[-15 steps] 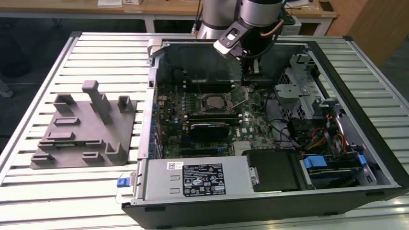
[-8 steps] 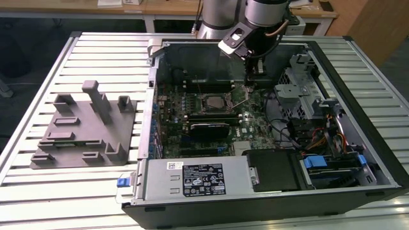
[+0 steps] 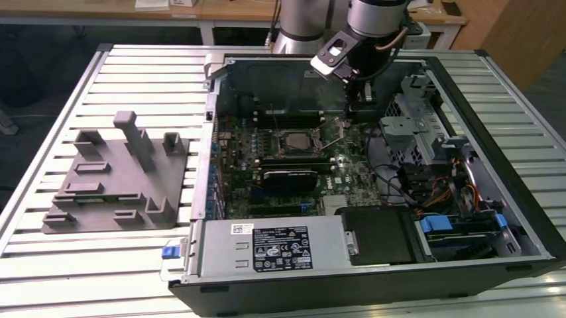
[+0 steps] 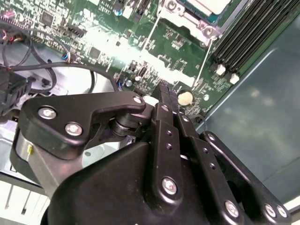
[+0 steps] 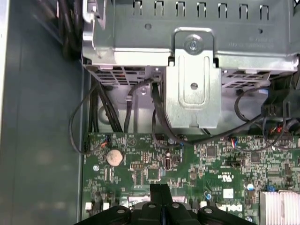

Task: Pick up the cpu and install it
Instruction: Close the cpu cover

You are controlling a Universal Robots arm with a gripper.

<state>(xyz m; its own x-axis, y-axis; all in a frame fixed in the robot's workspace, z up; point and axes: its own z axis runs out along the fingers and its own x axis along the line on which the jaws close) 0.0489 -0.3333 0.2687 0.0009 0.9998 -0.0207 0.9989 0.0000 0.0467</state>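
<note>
From where I stand, the arm reaches down into the open computer case (image 3: 500, 199), which lies on its side on the slatted counter (image 3: 106, 265). That position leaves the motherboard (image 3: 265, 129) facing up, so it can be reached from above. The gripper (image 3: 358, 109) hangs low over the far corner of the board, on the exterior view's right of the socket (image 3: 296, 140). In both wrist views its black fingers (image 4: 163, 108) are pressed flat against each other with nothing between them. Tips held together like that look better suited to nudging something thin than to carrying a chip. In the second wrist view they point at the board just beside a pale coin cell battery (image 4: 185, 97). A thin wire lever (image 4: 201, 65) slants past close by, though I cannot tell whether they touch it. The cpu (image 4: 213, 3) seems to me to be already seated: a pale silver-grey plate with a green edge lies inside the metal socket frame, near the dark memory slots (image 4: 248, 33) and well apart from the fingertips. The first wrist view looks past the tips to the metal drive cage (image 5: 192, 84) and its looping cables. The grey fixture (image 3: 115, 179) sits on the counter outside the case, on the exterior view's left, well away from the arm.
</note>
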